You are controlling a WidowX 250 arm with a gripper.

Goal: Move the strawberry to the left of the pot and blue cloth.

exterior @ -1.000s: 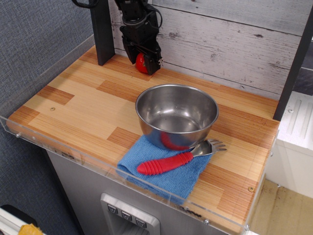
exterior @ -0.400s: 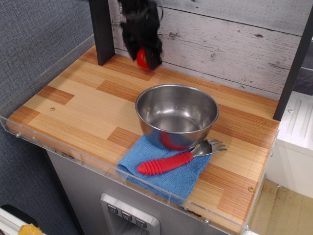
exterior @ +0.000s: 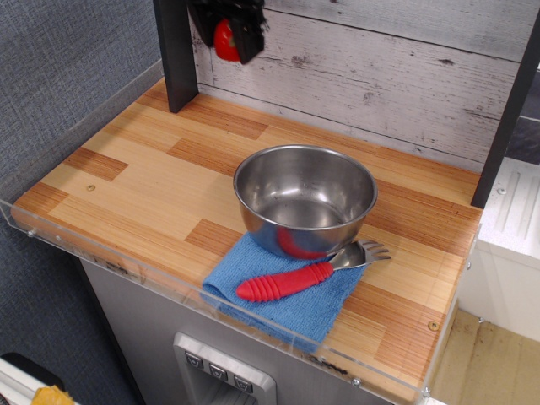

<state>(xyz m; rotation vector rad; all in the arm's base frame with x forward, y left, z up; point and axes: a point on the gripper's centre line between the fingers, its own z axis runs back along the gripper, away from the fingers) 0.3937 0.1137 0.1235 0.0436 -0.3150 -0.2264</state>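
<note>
My gripper (exterior: 226, 42) is at the top of the view, high above the back of the table, and is shut on the red strawberry (exterior: 224, 39). The strawberry hangs clear of the wood between the black fingers. The shiny steel pot (exterior: 305, 199) stands in the middle right of the table, its near side resting on the blue cloth (exterior: 287, 288). The gripper is far behind and to the left of the pot.
A spork with a ribbed red handle (exterior: 285, 282) lies on the cloth in front of the pot. A dark post (exterior: 175, 55) stands at the back left beside the gripper. A clear acrylic lip (exterior: 169, 274) runs along the table's front edge.
My gripper has lifted the strawberry up off the back of the table and shifted it a little to the left.
</note>
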